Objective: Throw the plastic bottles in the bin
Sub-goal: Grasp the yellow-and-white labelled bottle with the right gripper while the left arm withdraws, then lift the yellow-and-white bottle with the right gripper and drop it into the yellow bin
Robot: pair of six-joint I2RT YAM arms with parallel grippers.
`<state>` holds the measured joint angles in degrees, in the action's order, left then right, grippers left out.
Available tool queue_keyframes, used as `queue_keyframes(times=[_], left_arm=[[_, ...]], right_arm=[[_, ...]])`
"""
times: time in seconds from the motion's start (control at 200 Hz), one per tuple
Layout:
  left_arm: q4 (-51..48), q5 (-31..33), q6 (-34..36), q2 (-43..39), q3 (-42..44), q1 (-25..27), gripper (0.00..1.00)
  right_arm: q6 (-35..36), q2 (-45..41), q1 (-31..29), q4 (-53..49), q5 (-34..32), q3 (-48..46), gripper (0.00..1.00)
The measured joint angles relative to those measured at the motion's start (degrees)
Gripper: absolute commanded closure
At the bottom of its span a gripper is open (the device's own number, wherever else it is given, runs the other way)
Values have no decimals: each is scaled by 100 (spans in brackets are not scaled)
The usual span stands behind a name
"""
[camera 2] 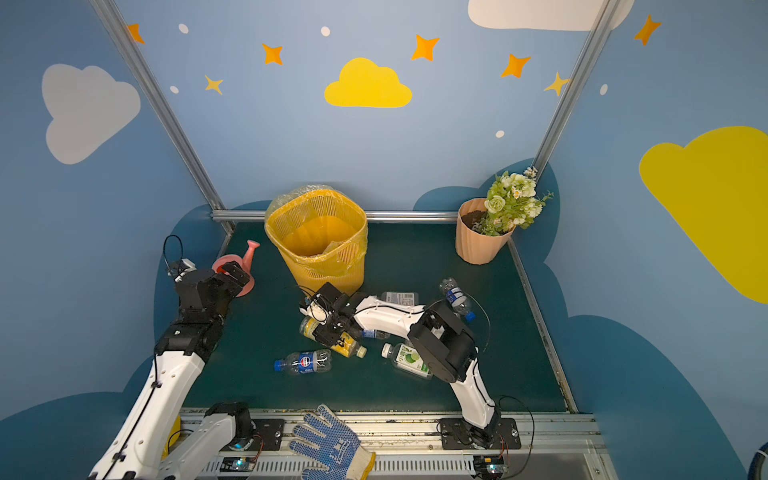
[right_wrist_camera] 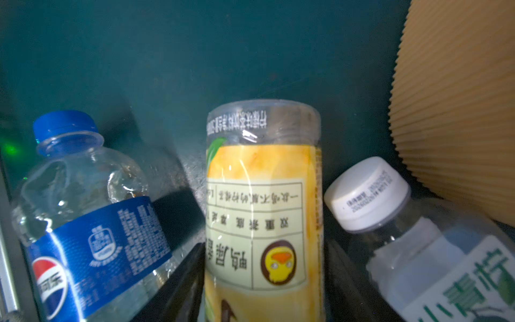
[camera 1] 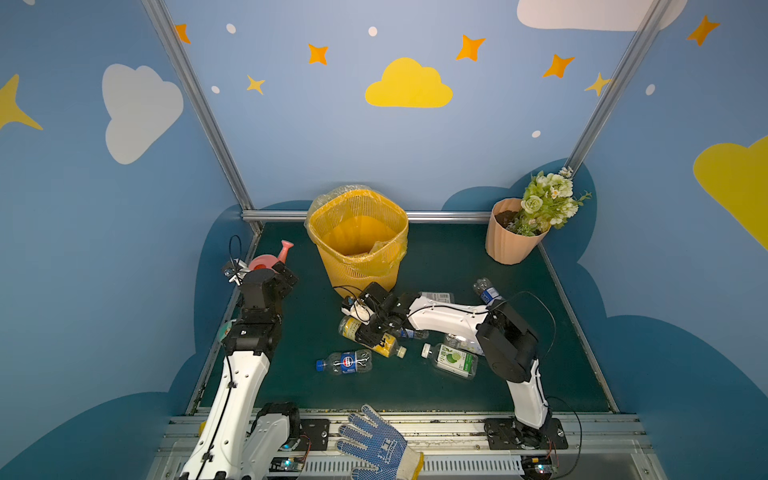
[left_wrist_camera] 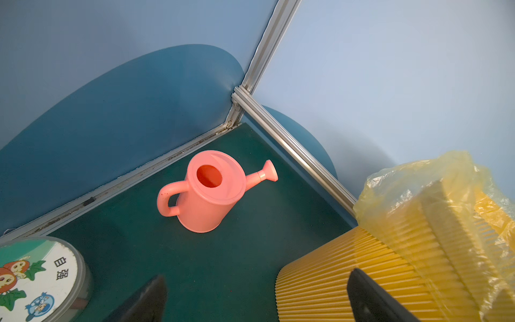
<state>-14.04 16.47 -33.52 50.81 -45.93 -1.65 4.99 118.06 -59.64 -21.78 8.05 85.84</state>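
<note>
The yellow mesh bin [camera 1: 357,237] [camera 2: 318,237] with its bag liner stands at the back middle of the green mat. My right gripper [camera 1: 372,332] [camera 2: 332,332] [right_wrist_camera: 263,248] reaches across below it, shut on a lying bottle with a yellow label [camera 1: 388,345] [right_wrist_camera: 262,195], one finger pressed on each side. A blue-capped Pepsi bottle [camera 1: 347,362] [right_wrist_camera: 83,209] and a white-capped, green-labelled bottle [camera 1: 453,359] [right_wrist_camera: 432,251] lie beside it. Another blue-labelled bottle [camera 1: 487,291] lies behind the right arm. My left gripper [camera 1: 286,276] [left_wrist_camera: 257,276] hangs open and empty left of the bin [left_wrist_camera: 390,264].
A pink watering can [camera 1: 270,259] [left_wrist_camera: 209,189] stands in the back left corner. A peach pot of flowers [camera 1: 511,237] fills the back right corner. A round lidded jar [left_wrist_camera: 36,278] sits by the left wall. A blue-dotted glove [camera 1: 374,444] lies on the front rail.
</note>
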Motion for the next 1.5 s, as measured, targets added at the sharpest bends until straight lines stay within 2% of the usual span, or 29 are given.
queue_keyframes(times=[0.37, 0.42, 0.601, 0.916, 1.186, 1.502], left_arm=[[-35, -15, 2, -70, 0, -24, 0], [-46, -15, 2, -70, 2, -24, 0], [-57, -15, 4, -72, 9, -24, 0], [-92, -17, 2, -81, 11, -35, 0], [-151, -7, -94, -175, 164, -35, 0], [-219, 28, -321, -201, 461, -35, 0]], right_arm=[[2, 358, -74, -304, -61, 269, 26], [2, 411, -79, -350, -63, 299, 28], [-2, 426, -109, -378, -85, 345, 45], [-4, 216, -173, -323, -177, 319, 50], [-15, -1014, -168, 72, -289, -24, 49], [81, -3517, -166, 1150, -608, -1436, 49]])
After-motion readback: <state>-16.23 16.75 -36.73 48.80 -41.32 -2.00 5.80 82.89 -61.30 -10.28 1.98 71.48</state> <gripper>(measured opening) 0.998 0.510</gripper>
